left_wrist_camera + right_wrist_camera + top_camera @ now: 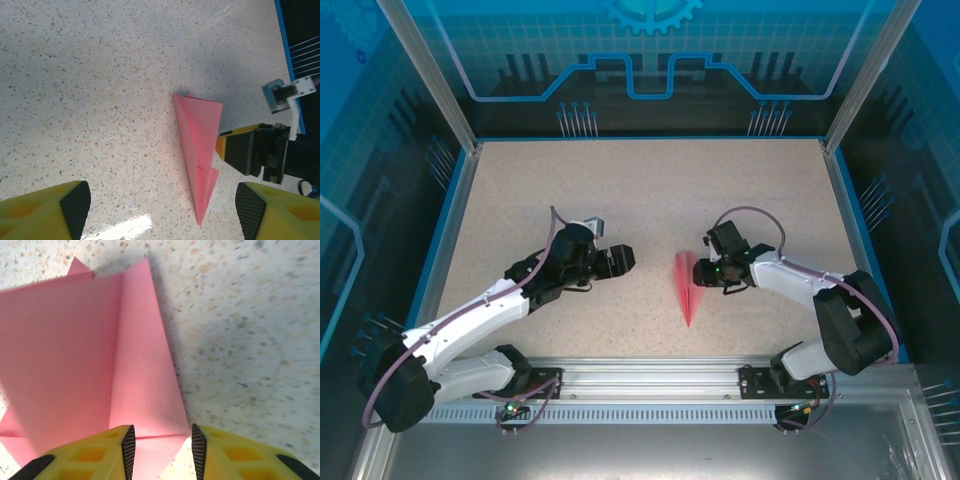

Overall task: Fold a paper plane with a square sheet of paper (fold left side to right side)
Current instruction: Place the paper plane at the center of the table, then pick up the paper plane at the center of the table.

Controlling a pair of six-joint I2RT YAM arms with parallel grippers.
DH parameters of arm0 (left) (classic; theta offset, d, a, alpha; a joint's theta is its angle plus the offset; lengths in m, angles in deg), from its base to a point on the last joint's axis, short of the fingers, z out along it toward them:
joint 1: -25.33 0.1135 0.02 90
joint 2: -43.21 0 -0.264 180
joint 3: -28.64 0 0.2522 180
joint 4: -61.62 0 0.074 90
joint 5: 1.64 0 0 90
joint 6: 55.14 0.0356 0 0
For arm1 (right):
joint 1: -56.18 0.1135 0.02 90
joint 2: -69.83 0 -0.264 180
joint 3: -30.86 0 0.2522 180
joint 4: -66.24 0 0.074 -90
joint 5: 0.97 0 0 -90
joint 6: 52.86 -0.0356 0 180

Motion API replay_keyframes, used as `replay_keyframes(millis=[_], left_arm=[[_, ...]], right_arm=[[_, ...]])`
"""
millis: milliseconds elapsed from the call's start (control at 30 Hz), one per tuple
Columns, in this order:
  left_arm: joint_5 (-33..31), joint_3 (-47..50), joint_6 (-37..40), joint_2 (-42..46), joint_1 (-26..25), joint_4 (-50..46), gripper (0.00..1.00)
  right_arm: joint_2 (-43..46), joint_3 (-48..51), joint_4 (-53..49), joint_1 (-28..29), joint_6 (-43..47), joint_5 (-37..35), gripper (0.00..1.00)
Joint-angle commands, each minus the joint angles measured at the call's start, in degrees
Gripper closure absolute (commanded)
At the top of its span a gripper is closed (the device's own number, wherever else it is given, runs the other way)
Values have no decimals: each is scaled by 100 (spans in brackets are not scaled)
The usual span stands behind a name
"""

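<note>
The paper plane (688, 290) is lying on the tabletop (650, 190), the left tool (623, 258) gaping wide near it, while the right wrist view is showing the right tool (161, 442) slightly parted over its edge.

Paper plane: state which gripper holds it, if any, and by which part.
Nothing holds it. The right gripper has its jaws parted astride a side edge of the paper plane; the left gripper is open, apart from it.
</note>
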Motion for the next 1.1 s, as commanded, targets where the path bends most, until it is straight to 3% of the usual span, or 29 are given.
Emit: replay_keyframes(millis=[0, 167, 300, 467, 967, 1067], left_arm=[[37, -144, 167, -61, 30, -12, 20], [-8, -165, 236, -64, 32, 1, 19], [-12, -142, 236, -65, 34, 18, 16], [-16, -141, 258, -36, 30, -21, 15], [-13, -155, 293, -34, 30, -79, 14], [-24, -160, 320, -20, 31, -117, 14]], right_arm=[[369, -362, -848, 188, 186, -505, 58], [741, -608, -1191, 641, 41, -461, 44], [610, -362, -985, 788, -335, 42, 38], [277, -331, -921, 1003, -472, 31, 38], [-641, -386, -586, 1202, -655, 217, 55], [-851, -473, -547, 1220, -683, 187, 65]])
